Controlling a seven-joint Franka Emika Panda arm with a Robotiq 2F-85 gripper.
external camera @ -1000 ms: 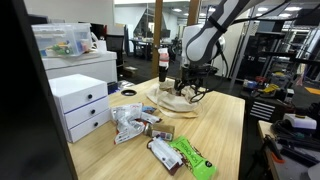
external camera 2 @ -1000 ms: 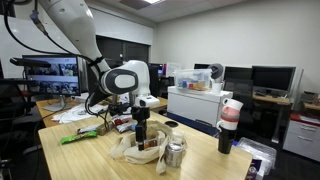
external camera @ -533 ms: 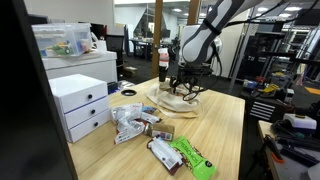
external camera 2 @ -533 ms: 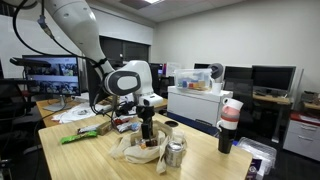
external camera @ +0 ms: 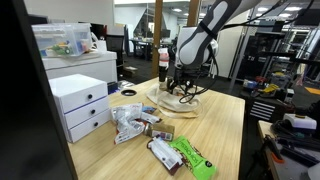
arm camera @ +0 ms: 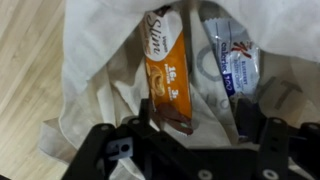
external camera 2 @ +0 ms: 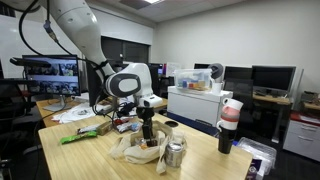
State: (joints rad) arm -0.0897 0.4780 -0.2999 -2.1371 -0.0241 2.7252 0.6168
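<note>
Hanging over a white cloth bag near the far edge of the table, the gripper has a metal can just beside the bag. Its fingers stand apart and hold nothing. An orange snack bar lies in the bag just under them, beside a white packet.
</note>
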